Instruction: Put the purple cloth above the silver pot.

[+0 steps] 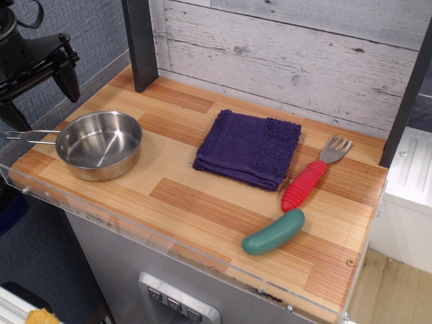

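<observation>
The purple cloth lies folded in several layers near the middle of the wooden tabletop, toward the back. The silver pot sits empty at the left of the table, its thin wire handle pointing left. My gripper is black and hangs above the table's far left edge, behind and left of the pot, well apart from the cloth. Its fingers are spread and hold nothing.
A fork with a red handle lies just right of the cloth. A green pickle-shaped toy lies near the front right. A dark post stands at the back left, and a plank wall runs behind.
</observation>
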Controlling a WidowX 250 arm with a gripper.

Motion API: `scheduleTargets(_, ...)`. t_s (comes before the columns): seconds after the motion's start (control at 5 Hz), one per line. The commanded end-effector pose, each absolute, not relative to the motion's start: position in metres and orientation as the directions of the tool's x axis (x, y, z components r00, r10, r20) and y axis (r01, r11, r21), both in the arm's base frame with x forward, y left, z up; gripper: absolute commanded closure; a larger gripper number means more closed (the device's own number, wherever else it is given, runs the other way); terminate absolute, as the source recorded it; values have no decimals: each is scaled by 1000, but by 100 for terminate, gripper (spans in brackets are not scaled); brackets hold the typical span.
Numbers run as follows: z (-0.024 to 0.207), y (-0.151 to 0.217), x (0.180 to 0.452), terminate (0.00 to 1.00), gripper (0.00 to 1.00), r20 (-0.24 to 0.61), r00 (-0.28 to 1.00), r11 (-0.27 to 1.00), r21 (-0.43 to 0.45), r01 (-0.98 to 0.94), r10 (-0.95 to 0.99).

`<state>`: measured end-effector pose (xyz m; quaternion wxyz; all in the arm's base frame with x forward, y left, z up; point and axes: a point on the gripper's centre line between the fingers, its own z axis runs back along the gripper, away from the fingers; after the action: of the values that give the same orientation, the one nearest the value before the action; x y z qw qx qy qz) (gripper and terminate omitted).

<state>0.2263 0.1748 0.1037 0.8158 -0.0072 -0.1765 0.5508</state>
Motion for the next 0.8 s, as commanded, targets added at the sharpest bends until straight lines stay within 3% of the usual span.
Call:
scheduleTargets(0.0,104,175,226,0,0,280,331,393,-206,-896,901)
scheduleTargets(0.6,102,85,262,0,0,303,524,593,-214,-776,796)
